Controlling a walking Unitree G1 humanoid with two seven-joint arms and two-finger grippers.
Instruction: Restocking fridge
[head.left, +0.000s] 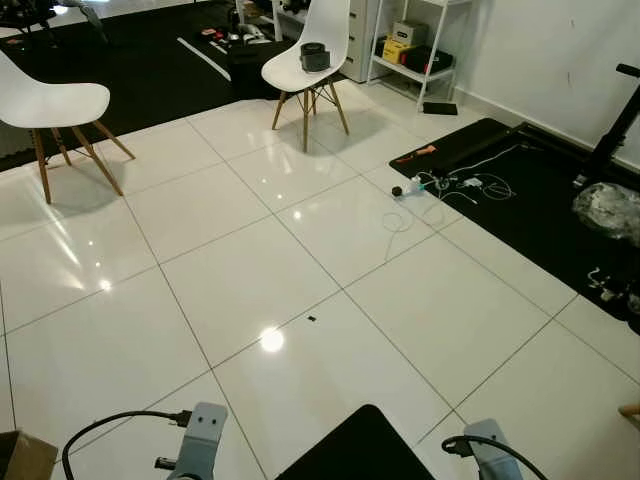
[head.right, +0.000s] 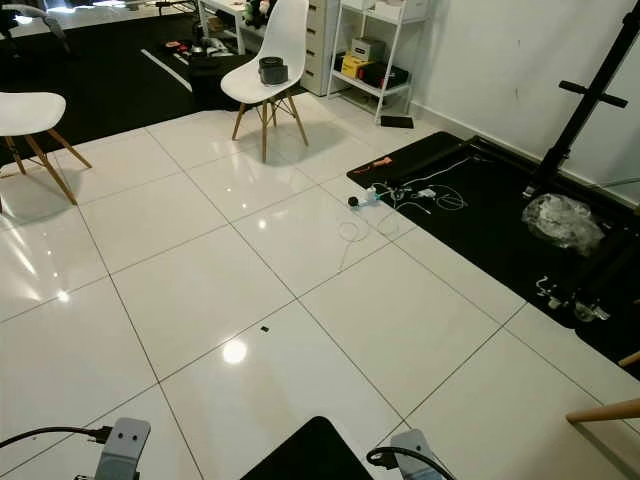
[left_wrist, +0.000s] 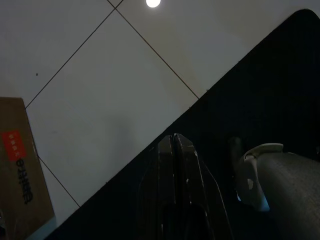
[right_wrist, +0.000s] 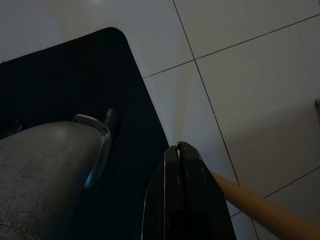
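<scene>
Both arms hang idle at my sides, their wrists showing at the bottom edge of the eye views. In the left wrist view my left gripper points down at a black mat and white tiles, its fingers pressed together with nothing between them. In the right wrist view my right gripper is likewise shut and empty, hanging above a wooden chair leg. No fridge or grocery items are in sight.
White tiled floor stretches ahead. Two white chairs stand far off, one at the left, one at centre back with a black object on its seat. A black mat with cables, a shelf unit, a cardboard box.
</scene>
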